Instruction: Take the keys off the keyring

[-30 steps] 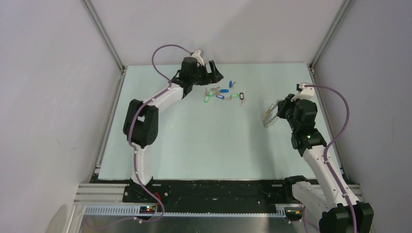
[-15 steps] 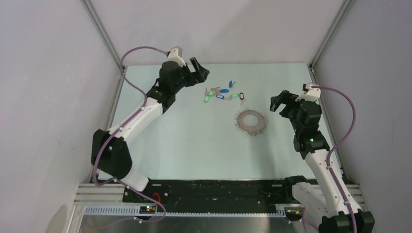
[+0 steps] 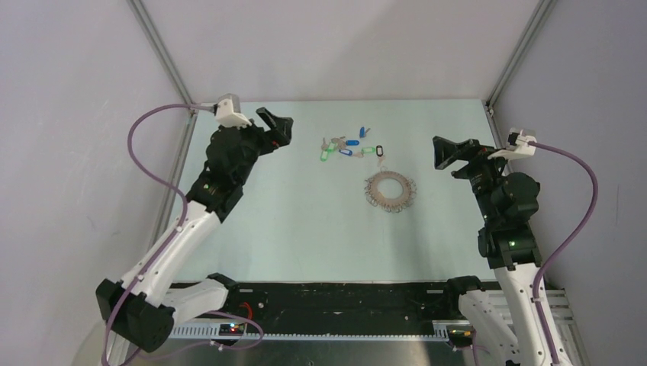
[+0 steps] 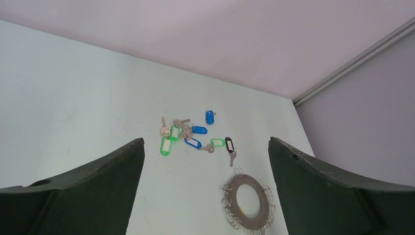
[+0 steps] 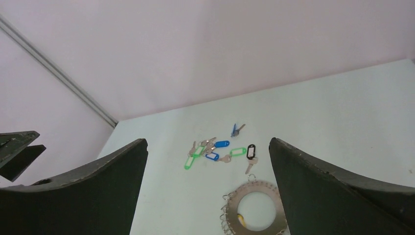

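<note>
Keyring (image 3: 390,191) lies flat on the tabletop (image 3: 305,229), right of centre, hole facing up. It's round, so no long axis. A dense fringe of small silver bits hangs outward all round the rim. It sits between the two grippers and touches neither. The right gripper (image 3: 450,152) is nearer, just right of it and a bit farther back. The left gripper (image 3: 276,126) is well apart, off to the far left.

Loose keys (image 3: 349,149) lie in a cluster just beyond the keyring on the far side, w/ green, blue and black tags. The cluster runs approx. left-right across the top view. The black-tagged key (image 3: 380,152) is closest to the keyring, long axis roughly far-near, blade end toward the ring. One blue tag (image 3: 362,132) sits apart at the far edge of the group.

Left wrist view: gripper (image 4: 205,142) fingers spread wide, keys (image 4: 195,137) centred in the gap, keyring (image 4: 247,203) low and right of centre. Right wrist view: gripper (image 5: 208,141) also spread wide, keys (image 5: 220,149) in the gap, keyring (image 5: 254,209) at the bottom edge, partly cut off. This view also shows a small yellow spot inside the ring's hole, and the other arm's dark tip at the left edge. Only the top view shows both arms whole, but the finger gaps are hard to read there.
</note>
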Motion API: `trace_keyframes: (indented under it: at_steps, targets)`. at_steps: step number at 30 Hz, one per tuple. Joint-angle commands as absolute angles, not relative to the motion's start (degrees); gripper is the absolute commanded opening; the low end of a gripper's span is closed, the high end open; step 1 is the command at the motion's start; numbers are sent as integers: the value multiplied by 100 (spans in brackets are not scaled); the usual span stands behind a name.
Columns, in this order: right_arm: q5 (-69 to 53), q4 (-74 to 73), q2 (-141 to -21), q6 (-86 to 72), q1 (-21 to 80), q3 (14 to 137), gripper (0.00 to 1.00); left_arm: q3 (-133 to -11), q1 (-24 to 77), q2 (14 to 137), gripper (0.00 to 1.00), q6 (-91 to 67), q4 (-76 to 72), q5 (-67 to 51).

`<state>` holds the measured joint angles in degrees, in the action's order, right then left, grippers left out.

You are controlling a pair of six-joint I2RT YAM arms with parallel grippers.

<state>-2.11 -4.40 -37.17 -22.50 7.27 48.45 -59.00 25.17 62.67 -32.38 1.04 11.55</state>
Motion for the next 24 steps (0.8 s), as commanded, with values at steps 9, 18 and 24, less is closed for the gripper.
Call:
trace_keyframes:
  at_steps: [9,18,24]
  targets:
    - [-492,-1022,-3744,-2507,709,5019,100,-5629,2523,5707,98,-3006,176,1508]
    - [-616,-1110,-3683,-2376,708,5016,100,-5484,2522,5606,98,-3038,142,1437]
    - [-693,-1105,-3683,-2244,708,5000,100,-5315,2522,5392,98,-2977,141,1501]
